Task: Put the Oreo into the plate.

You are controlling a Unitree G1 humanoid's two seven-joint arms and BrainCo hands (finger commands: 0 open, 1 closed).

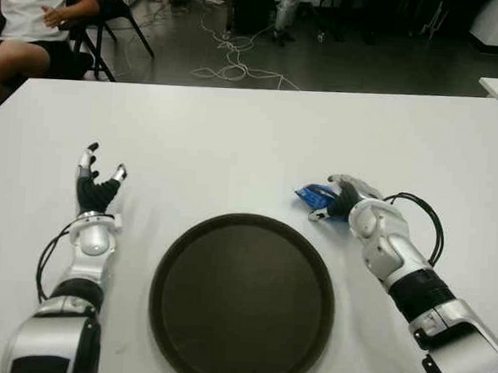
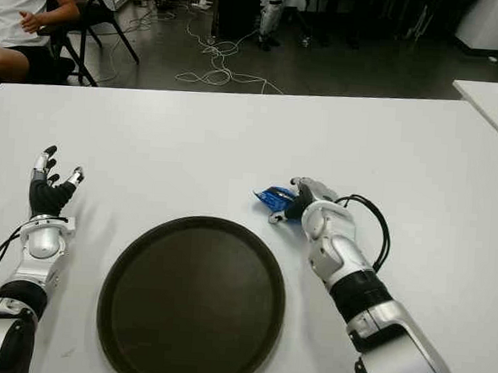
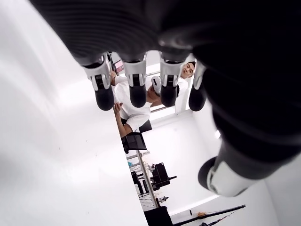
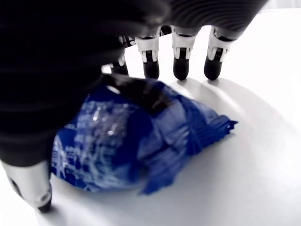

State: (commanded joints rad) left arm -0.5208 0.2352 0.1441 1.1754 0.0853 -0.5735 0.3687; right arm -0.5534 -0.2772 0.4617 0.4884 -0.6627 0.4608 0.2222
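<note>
One Oreo packet (image 1: 313, 195), blue, lies on the white table (image 1: 260, 136) at about 1 o'clock from the plate (image 1: 242, 298), just beyond its rim and outside it. The right hand (image 1: 343, 199) is over the packet. The eye views show only the packet's crimped end protruding from under the palm; whether the fingers grip it cannot be judged from there. The right wrist view settles more — the packet (image 4: 136, 136) sits on the table beneath the palm, four fingertips (image 4: 181, 68) reach down past its far side and stand apart from the wrapper, and the thumb (image 4: 33, 188) comes down at its near corner. The fingers are curved around the packet but not clamped on it.

One plate, round and dark brown, with nothing in it.

The left hand (image 1: 97, 186) shows at about 10 o'clock from the plate, well apart from it, fingers up and spread. Its wrist view confirms four fingertips (image 3: 137, 94) separated with nothing held, and also shows two people beyond the table edge — one seen in the eye views at 11 o'clock, on a chair (image 1: 108, 9).

Count: one packet, one plate, two hands, two people.
</note>
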